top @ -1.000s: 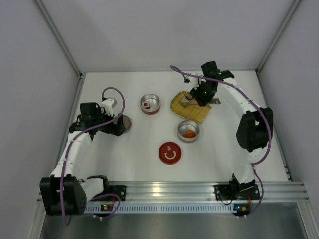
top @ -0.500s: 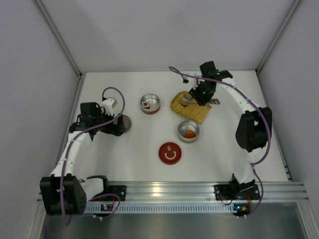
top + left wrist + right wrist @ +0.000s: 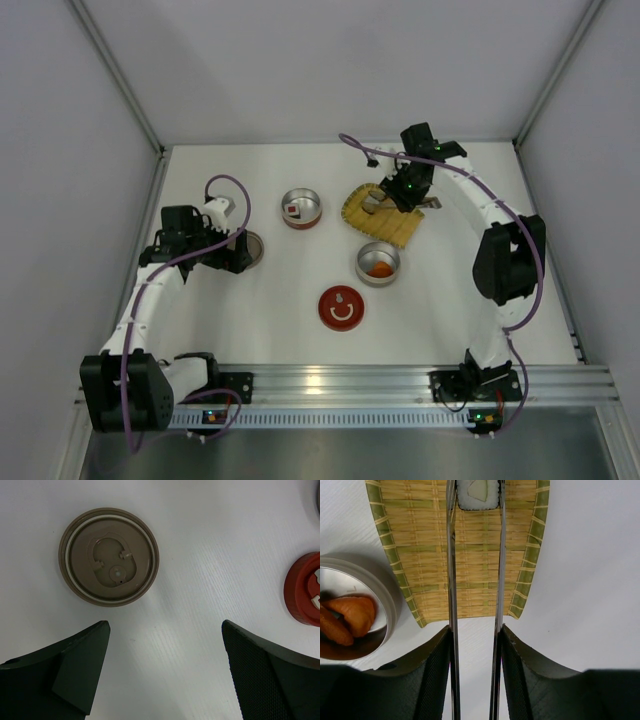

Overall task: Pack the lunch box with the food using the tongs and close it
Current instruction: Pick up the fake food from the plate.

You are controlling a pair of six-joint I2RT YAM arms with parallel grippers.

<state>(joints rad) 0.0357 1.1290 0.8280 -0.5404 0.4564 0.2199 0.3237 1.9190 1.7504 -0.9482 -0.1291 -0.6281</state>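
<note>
Left gripper (image 3: 162, 630): jaws spread wide, holding nothing, over bare table (image 3: 200, 540) at the 9 o'clock side of the top view.
Brown lid (image 3: 109, 556): lies flat at 11 o'clock from the left fingers (image 3: 75, 665), apart from them.
Red lid (image 3: 341, 307): mid-table, cut by the 3 o'clock edge of the left wrist view, with open white surface between it and the brown lid.
Far tin (image 3: 300, 209): at 11 o'clock from the red lid, holding a white piece (image 3: 292, 211).
Near tin (image 3: 350, 615): holds orange chunks (image 3: 345, 617); its rim sits just beside the woven tray (image 3: 475, 580) corner.
Right gripper (image 3: 476, 640): clamped on both arms of the tongs (image 3: 451, 580).
Tongs' tips: point to 12 o'clock, flanking a roll piece (image 3: 478, 492) on the tray.
Room: bare table at 3 o'clock of the tray.
</note>
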